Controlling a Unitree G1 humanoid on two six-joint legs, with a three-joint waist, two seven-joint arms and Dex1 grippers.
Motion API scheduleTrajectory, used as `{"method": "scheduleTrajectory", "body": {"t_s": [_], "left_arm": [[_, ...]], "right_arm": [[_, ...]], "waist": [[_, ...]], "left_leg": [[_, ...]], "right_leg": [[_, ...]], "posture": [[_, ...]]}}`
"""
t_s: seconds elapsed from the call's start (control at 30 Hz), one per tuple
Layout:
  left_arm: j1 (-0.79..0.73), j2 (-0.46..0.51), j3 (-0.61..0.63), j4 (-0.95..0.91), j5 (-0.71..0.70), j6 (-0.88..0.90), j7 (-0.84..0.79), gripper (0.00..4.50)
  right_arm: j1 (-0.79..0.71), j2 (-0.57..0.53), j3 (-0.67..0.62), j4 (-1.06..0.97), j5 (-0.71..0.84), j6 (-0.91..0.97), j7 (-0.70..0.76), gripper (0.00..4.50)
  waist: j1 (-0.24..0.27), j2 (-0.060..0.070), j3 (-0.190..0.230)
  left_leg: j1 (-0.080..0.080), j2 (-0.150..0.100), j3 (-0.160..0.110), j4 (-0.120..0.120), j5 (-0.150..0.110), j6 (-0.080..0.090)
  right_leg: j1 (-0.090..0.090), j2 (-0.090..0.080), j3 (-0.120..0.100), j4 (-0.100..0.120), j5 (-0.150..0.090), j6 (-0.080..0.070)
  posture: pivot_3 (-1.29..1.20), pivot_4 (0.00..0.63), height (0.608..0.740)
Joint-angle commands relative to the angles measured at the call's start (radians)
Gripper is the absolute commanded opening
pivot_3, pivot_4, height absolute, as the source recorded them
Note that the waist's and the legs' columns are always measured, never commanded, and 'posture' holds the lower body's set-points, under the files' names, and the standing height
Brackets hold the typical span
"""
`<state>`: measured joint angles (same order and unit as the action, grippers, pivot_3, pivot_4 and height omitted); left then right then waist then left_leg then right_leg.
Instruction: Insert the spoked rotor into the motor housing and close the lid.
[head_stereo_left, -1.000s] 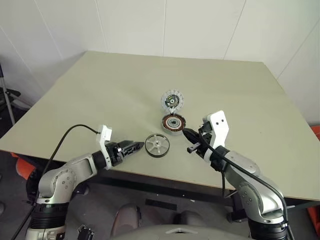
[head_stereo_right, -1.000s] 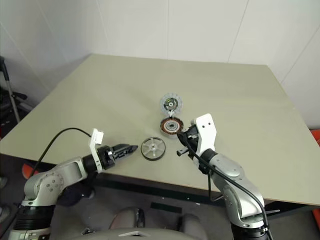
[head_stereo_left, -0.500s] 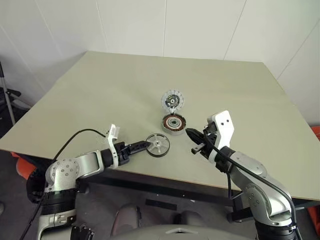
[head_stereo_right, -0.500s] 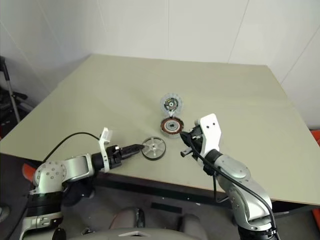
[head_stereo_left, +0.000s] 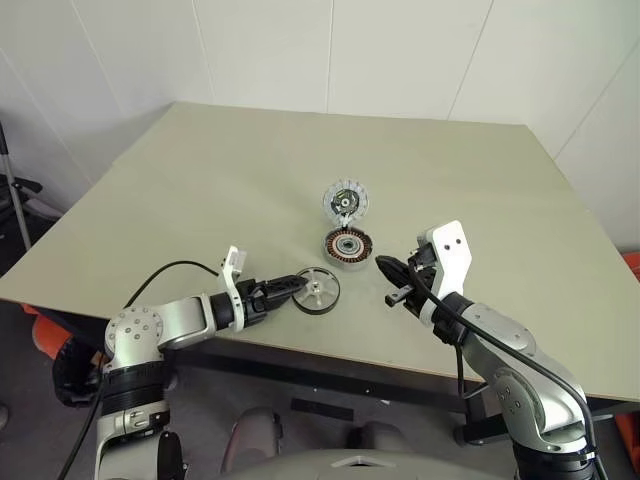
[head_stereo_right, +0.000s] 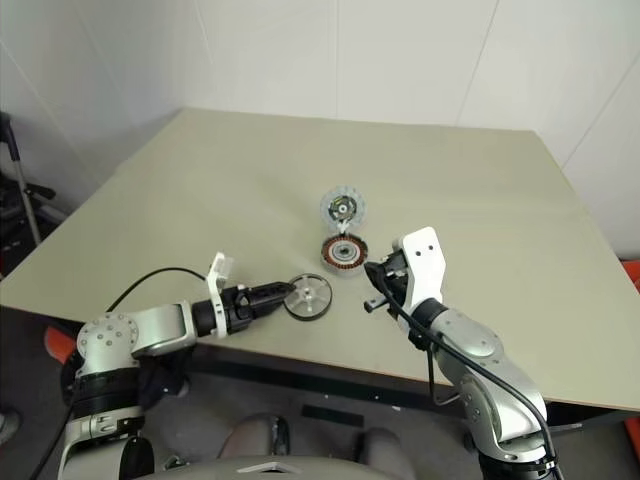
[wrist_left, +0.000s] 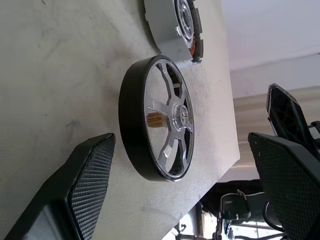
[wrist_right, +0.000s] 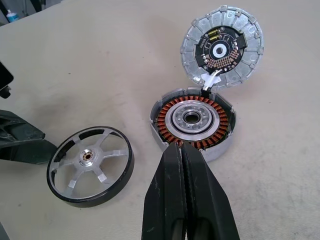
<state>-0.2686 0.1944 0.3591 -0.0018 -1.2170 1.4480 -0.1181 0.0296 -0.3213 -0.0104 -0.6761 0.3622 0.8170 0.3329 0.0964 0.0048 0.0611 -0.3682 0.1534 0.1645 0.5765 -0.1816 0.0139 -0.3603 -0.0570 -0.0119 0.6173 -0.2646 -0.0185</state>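
The left gripper (head_stereo_left: 292, 286) is spread wide, its fingers flanking the rotor (head_stereo_left: 315, 290) lying flat near the table (head_stereo_left: 200, 180) edge. The right gripper (head_stereo_left: 383, 266), clenched empty, hovers beside the housing (head_stereo_left: 347, 245). Farther back lies the lid (head_stereo_left: 345, 201).

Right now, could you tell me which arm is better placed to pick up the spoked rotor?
The left. Its left gripper is open right beside the spoked rotor, fingers either side in its wrist view. The right gripper is shut, near the motor housing.
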Motion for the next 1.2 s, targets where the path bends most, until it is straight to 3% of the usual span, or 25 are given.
{"method": "scheduleTrajectory", "body": {"t_s": [0.03, 0.23, 0.33, 0.63, 0.7, 0.9, 1.2], "left_arm": [[-0.02, -0.012, 0.007, -0.005, -0.036, 0.012, 0.009, 4.5], [-0.023, -0.029, 0.001, 0.032, -0.027, 0.043, 0.04, 4.5], [-0.029, -0.038, 0.002, 0.058, -0.012, 0.047, 0.056, 3.95], [-0.034, -0.065, 0.033, 0.102, -0.007, 0.039, 0.107, 0.89], [-0.034, -0.073, 0.04, 0.104, -0.01, 0.035, 0.115, 0.51], [-0.021, -0.077, 0.057, 0.098, -0.034, 0.015, 0.072, 0.47], [-0.085, -0.105, 0.11, 0.124, -0.292, -0.03, 0.037, 0.47]], "right_arm": [[-0.015, -0.008, -0.011, -0.052, 0.016, -0.009, -0.005, 0.02], [-0.025, -0.011, -0.006, -0.049, 0.015, -0.007, -0.011, 0.02], [-0.027, -0.011, -0.005, -0.047, 0.014, -0.008, -0.012, 0.0], [-0.03, -0.015, -0.008, -0.043, 0.015, -0.006, -0.013, 0.0], [-0.031, -0.017, -0.009, -0.042, 0.016, -0.006, -0.011, 0.0], [-0.038, -0.025, -0.009, -0.039, 0.017, -0.004, -0.007, 0.0], [-0.035, -0.022, -0.007, -0.046, 0.043, 0.008, -0.005, 0.0]], "waist": [[0.0, 0.0, 0.0], [0.0, 0.0, 0.0], [0.0, 0.0, 0.0], [0.001, 0.0, 0.0], [0.001, 0.0, 0.0], [-0.001, 0.0, 0.0], [0.004, -0.001, 0.0]], "left_leg": [[0.0, 0.0, 0.0, 0.0, 0.0, 0.0], [0.0, 0.0, 0.0, 0.0, 0.002, -0.003], [0.0, 0.0, 0.0, 0.0, 0.002, -0.003], [0.0, 0.0, -0.001, 0.0, 0.002, -0.003], [0.0, 0.0, -0.001, 0.0, 0.002, -0.003], [0.001, 0.0, -0.001, 0.0, 0.002, -0.003], [-0.001, 0.0, -0.002, 0.0, 0.001, -0.002]], "right_leg": [[0.0, 0.0, 0.0, 0.0, 0.0, 0.0], [0.0, 0.0, 0.0, -0.001, 0.0, 0.0], [0.001, 0.0, 0.0, -0.001, 0.0, 0.0], [0.001, 0.0, -0.001, -0.004, 0.0, 0.0], [0.002, 0.0, -0.001, -0.004, 0.0, 0.0], [0.004, 0.0, -0.001, -0.005, 0.0, 0.001], [0.004, 0.0, -0.002, -0.007, 0.0, 0.001]], "posture": [[0.0, 0.0, 0.74], [0.0, 0.0, 0.74], [0.0, 0.0, 0.74], [0.0, 0.0, 0.74], [0.0, 0.0, 0.74], [0.0, 0.0, 0.74], [0.0, 0.0, 0.74]]}}
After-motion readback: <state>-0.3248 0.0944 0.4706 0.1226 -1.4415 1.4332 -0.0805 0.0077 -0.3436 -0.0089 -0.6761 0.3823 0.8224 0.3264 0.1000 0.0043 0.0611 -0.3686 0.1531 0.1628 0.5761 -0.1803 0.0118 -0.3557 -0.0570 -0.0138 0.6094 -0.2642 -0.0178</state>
